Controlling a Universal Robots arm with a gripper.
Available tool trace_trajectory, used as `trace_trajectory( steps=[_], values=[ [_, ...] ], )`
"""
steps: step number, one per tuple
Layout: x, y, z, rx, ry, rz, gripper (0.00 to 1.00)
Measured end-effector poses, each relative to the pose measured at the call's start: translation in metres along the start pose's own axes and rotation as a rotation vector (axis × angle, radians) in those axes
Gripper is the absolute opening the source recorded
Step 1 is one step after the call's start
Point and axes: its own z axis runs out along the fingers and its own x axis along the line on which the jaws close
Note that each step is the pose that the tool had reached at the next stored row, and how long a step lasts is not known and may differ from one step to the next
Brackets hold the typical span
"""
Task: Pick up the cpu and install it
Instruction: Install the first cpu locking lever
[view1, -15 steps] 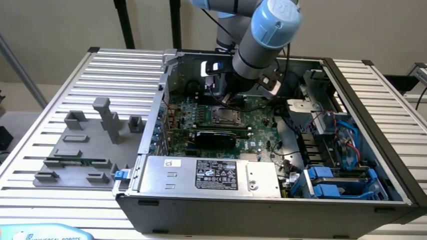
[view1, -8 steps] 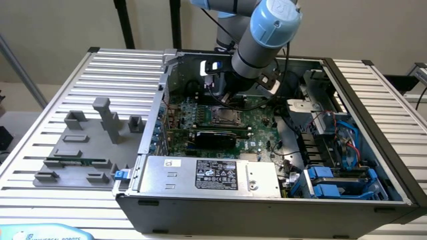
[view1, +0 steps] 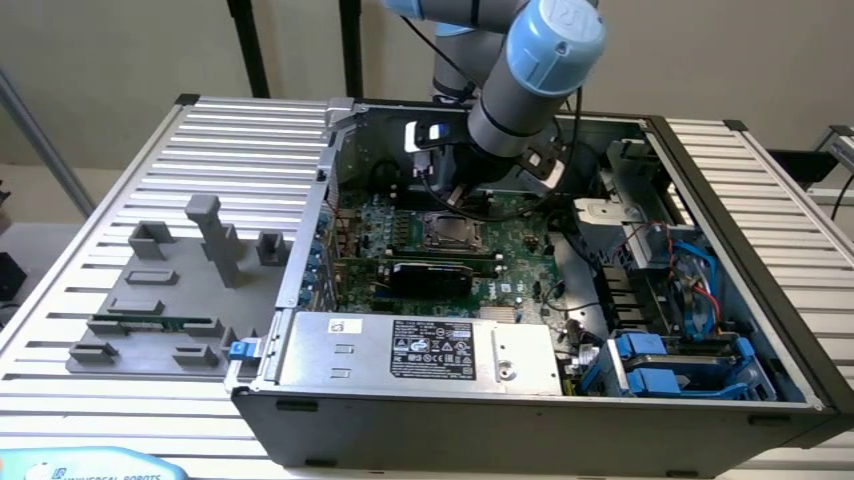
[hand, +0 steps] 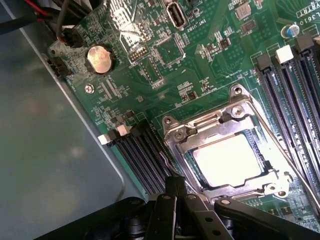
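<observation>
Reaching steeply down into the open computer case (view1: 534, 415), the arm (view1: 534, 70) in the exterior view holds its wrist low over the green motherboard (view1: 523, 272), close to the cpu (view1: 446, 229), which lies flat as a small grey square mid-board. Seen from the wrist view, the gripper (hand: 176, 182) has its dark fingers clenched together on nothing, just beside the metal socket frame (hand: 220, 127). The cpu (hand: 231, 160) sits inside that frame, its silvery top glaring bright.
</observation>
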Motion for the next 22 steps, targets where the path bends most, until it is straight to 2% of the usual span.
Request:
trace_trajectory(
  steps=[22],
  values=[
    [0.002,0.0132,0.0018,0.0116,-0.0162,-0.045,0.11]
  ],
)
